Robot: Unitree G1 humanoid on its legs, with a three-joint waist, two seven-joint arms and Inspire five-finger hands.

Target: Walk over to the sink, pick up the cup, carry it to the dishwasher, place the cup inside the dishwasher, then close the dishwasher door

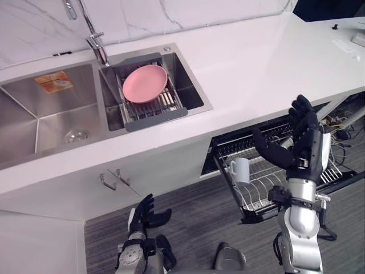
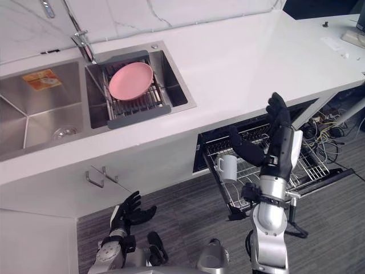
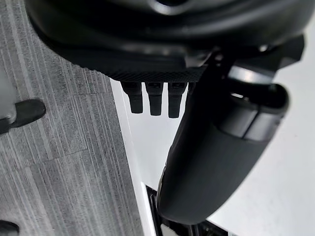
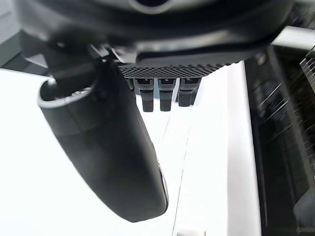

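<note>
White countertop (image 1: 251, 63) ran across the scene, and under its right stretch the dishwasher (image 1: 251, 136) stood open with its wire rack (image 1: 274, 185) pulled out over the grey floor (image 1: 194, 211). The white cup (image 1: 239, 170) stood upright in the rack, by the edge on the dishwasher's left side, its handle turned away from the rest of the rack, and nothing touched it. My right hand (image 1: 303, 141) was raised above the dishwasher's rack, to the right of the cup and apart from it, its fingers (image 1: 301, 111) spread straight upward and the thumb stretched out toward the cup; it was released and held nothing, and my right wrist view showed the same straight fingers with white counter past them. My left hand (image 1: 145, 217) hung low over the floor, well to the left of the dishwasher and in front of the white cabinet with its two metal handles (image 1: 114, 180); its fingers were loose and spread, empty too. Farther left of the dishwasher, set into the counter, lay the steel double sink (image 1: 34, 120) with its tap (image 1: 97, 48) behind the divider. Across the basin nearer the dishwasher sat a grey drain rack (image 1: 157, 114) with a pink plate (image 1: 145, 83) lying on it, and an orange sticker (image 1: 54, 81) showed on the wall of the far basin.
</note>
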